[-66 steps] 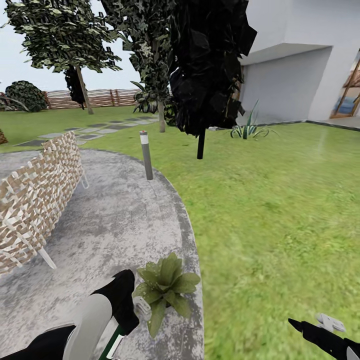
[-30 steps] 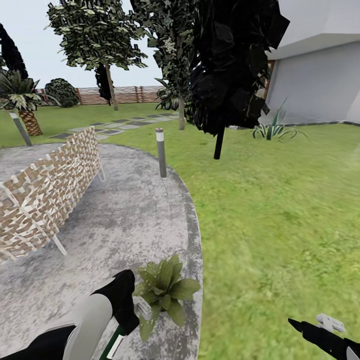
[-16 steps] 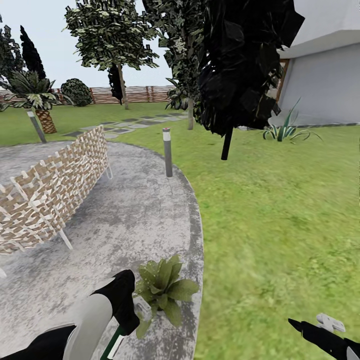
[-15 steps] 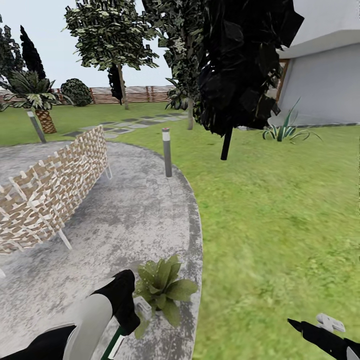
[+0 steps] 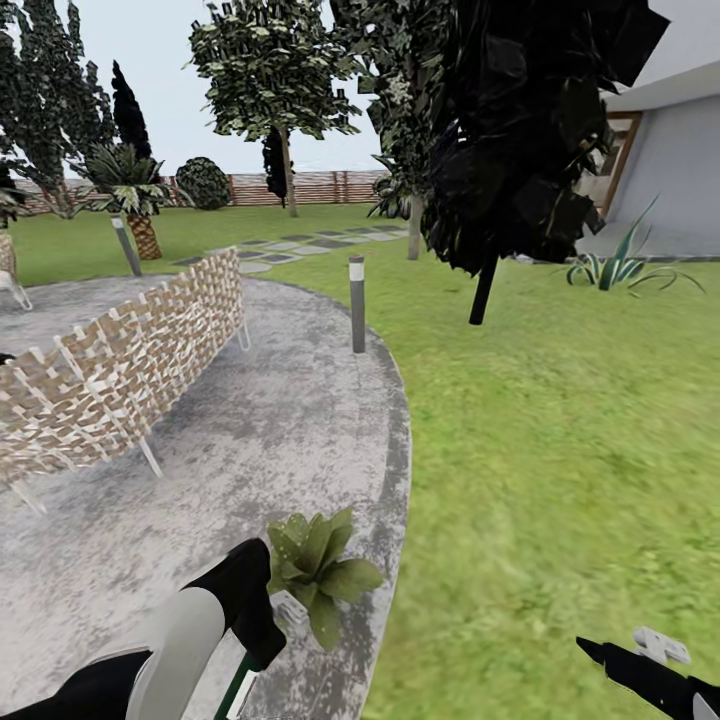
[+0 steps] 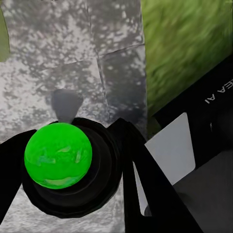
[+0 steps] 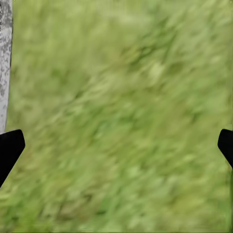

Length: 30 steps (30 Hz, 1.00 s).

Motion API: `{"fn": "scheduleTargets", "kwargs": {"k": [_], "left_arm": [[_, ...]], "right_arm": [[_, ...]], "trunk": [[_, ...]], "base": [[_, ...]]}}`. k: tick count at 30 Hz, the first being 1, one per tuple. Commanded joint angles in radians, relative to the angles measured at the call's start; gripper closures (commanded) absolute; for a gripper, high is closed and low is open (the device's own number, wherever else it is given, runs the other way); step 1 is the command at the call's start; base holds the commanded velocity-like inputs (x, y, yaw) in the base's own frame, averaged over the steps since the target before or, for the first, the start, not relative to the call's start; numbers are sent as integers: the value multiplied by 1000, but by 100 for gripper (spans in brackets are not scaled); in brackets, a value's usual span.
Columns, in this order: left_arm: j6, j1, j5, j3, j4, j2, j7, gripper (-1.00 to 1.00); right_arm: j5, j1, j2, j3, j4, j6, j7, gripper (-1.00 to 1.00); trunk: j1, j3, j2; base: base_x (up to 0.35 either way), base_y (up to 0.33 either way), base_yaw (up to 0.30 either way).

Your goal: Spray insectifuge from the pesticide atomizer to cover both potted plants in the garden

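The pesticide atomizer (image 6: 58, 155), green-topped, is being gripped between the left gripper's (image 6: 73, 194) fingers. The right gripper (image 7: 116, 145) is being held wide apart above lawn (image 5: 560, 420). A potted plant (image 5: 315, 570) is sitting just beside the left arm on grey paving (image 5: 250, 440).

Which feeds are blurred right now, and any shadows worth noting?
Right wrist view: grass smeared, no detail. Left wrist view: grass soft, paving sharp, with a dark shadow beyond the green ball. Head view: grass mildly soft, wicker seat crisp.

potted plant (image 5: 318, 572) green | paving (image 5: 250, 440) mottled grey (patchy) | lawn (image 5: 560, 450) green
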Motion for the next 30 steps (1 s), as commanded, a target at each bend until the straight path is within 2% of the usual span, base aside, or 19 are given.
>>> {"fn": "scheduleTargets", "kwargs": {"k": [1, 10, 22, 30], "left_arm": [[5, -1, -10, 9, -2, -1, -6, 100], [5, -1, -9, 10, -2, 0, -6, 100], [4, -1, -8, 9, -3, 0, -5, 100], [4, -1, -8, 10, -3, -1, -3, 100]], "right_arm": [[6, 0, 0, -9, -2, 7, 6, -100], [6, 0, 0, -9, -2, 7, 6, -100], [6, 0, 0, -9, -2, 7, 6, -100], [6, 0, 0, -9, -2, 7, 6, -100]], "trunk": [[0, -1, 0], [0, -1, 0], [0, -1, 0], [0, -1, 0]], "base": [[5, -321, 277], [141, -264, 276], [17, -17, 274], [156, -118, 43]]}}
